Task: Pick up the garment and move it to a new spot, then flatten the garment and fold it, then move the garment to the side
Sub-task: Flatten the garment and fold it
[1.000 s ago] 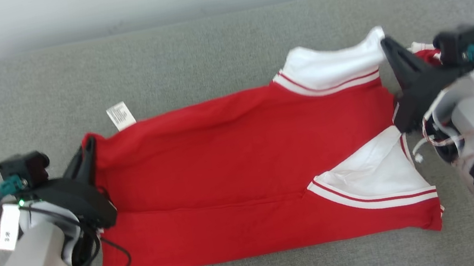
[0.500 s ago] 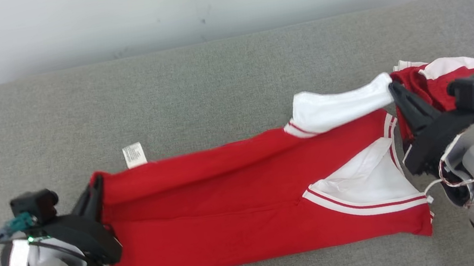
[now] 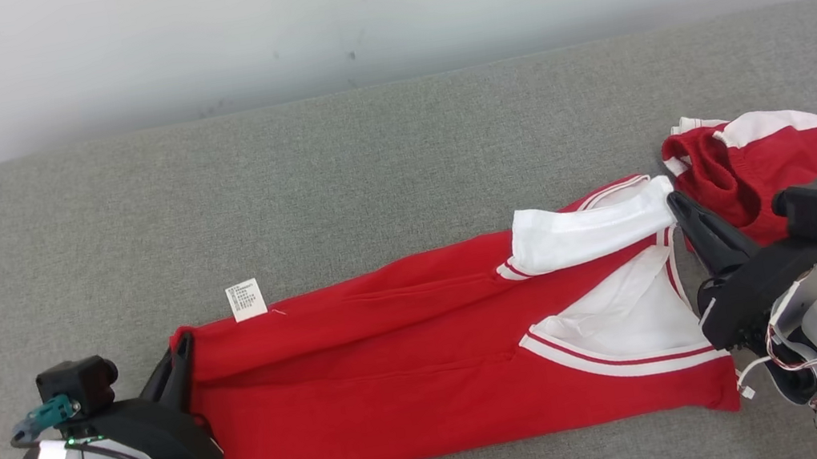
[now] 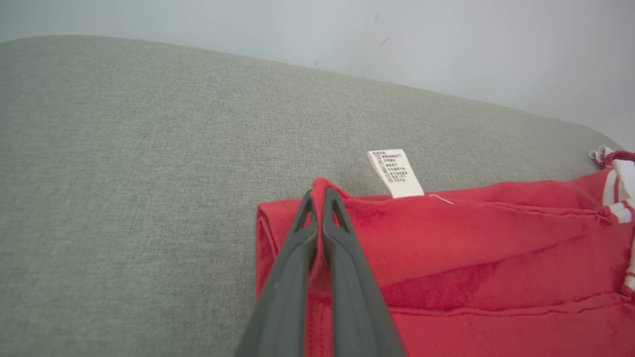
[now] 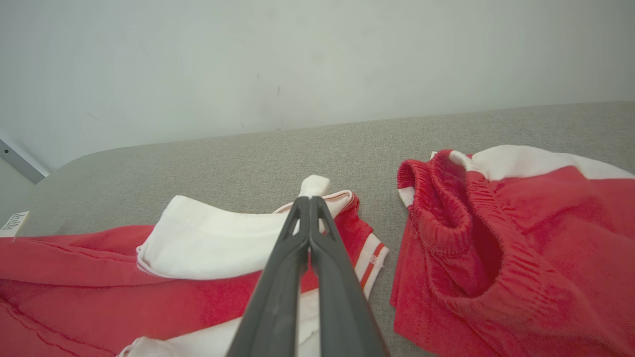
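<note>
Clamping one garment (image 3: 413, 366): left tool (image 3: 184, 345); right tool (image 3: 673, 200).

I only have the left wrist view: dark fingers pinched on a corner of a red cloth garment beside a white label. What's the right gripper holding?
Observer: The right gripper is shut on a white sleeve of the same red cloth shirt, at its opposite end.
Operator: Anything else nearby?
Observer: Crumpled red and white shorts with an elastic waistband lie on the grey fabric cushion right of the shirt, not touching it.
Operator: And the second sleeve?
Observer: The other white sleeve with red stripes lies folded in over the red body.
</note>
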Available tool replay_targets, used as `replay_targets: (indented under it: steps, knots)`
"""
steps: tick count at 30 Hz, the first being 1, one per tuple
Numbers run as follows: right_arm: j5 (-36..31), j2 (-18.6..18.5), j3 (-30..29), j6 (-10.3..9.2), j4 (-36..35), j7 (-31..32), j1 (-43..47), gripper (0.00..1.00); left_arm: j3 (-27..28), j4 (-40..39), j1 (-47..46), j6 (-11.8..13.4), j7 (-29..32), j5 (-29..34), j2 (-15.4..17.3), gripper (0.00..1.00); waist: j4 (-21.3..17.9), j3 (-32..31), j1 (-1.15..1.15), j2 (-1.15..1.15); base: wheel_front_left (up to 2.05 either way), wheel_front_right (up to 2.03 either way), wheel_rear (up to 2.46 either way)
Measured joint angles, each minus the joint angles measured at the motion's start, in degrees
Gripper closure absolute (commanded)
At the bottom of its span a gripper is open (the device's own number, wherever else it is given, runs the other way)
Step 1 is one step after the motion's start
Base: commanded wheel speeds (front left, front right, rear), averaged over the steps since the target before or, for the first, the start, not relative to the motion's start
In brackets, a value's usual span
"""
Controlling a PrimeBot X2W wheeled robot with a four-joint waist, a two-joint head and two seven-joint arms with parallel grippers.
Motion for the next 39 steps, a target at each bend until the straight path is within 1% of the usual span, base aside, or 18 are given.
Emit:
replay_targets:
  steps: [1,2,3,4,10,13,18,22,23,24,31,39]
  knots:
    - [0.2,-0.2,0.1,0.00,-0.4,0.0,0.3,1.00,0.0,0.0,0.2,0.0,0.0,0.0,0.0,0.89,0.0,-0.1,0.00,0.00,0.00,0.00,0.00]
    - [0.5,-0.4,0.2,0.00,-0.7,0.0,0.6,1.00,0.0,0.0,0.5,0.0,0.0,0.0,0.0,0.55,0.0,-0.1,0.00,0.00,0.00,0.00,0.00]
    - [0.9,-0.5,0.2,0.00,-0.8,0.0,0.8,1.00,0.2,0.0,0.9,0.0,0.0,0.1,-0.1,0.04,-0.1,-0.3,0.00,0.00,0.00,0.00,0.00]
    - [1.2,-0.6,0.3,0.00,-1.1,0.0,1.1,1.00,0.4,0.0,1.0,0.0,0.0,0.2,-0.1,0.00,-0.1,-0.4,0.00,0.00,0.00,0.00,0.00]
    - [2.6,-1.8,1.4,0.00,-2.3,0.0,4.8,1.00,0.9,-1.1,3.9,0.6,0.0,0.7,-0.7,0.00,0.2,-1.7,0.00,0.00,0.00,0.00,0.00]
    - [3.1,-2.4,2.9,0.00,-3.0,0.0,6.1,1.00,1.5,-2.4,5.4,1.6,0.0,1.0,-0.9,0.00,0.5,-2.4,0.00,0.00,0.00,0.00,0.00]
    - [3.3,-3.5,5.6,0.00,-3.5,0.0,8.7,1.00,2.4,-5.5,7.3,2.6,0.0,2.0,-0.8,0.00,1.2,-3.5,0.00,0.00,0.00,0.00,0.00]
    - [3.0,-4.0,6.6,0.00,-2.6,0.1,9.2,1.00,3.5,-8.3,8.6,3.6,0.0,2.6,-0.4,0.00,1.8,-4.1,0.00,0.00,0.00,0.00,0.00]
    - [2.6,-4.2,6.9,0.00,-2.4,0.1,9.1,0.52,3.8,-9.0,9.0,3.7,0.0,2.9,-0.1,0.00,1.8,-4.2,0.00,0.00,0.00,0.00,0.00]
    - [2.2,-4.3,7.1,0.00,-2.1,0.1,9.2,0.00,4.1,-9.5,9.2,4.0,0.0,3.2,0.2,0.00,1.9,-4.3,0.00,0.00,0.00,0.00,0.00]
    - [2.1,-5.2,7.6,0.00,-1.2,0.2,9.4,0.00,6.2,-13.5,11.7,5.6,0.0,4.6,1.3,0.00,2.0,-5.1,0.01,0.00,0.00,0.00,0.00]
    - [2.7,-5.6,5.6,-0.01,-2.4,0.2,13.7,0.00,8.5,-18.1,18.5,7.7,0.0,5.1,1.6,0.00,2.0,-8.0,0.00,0.00,0.00,0.00,0.00]
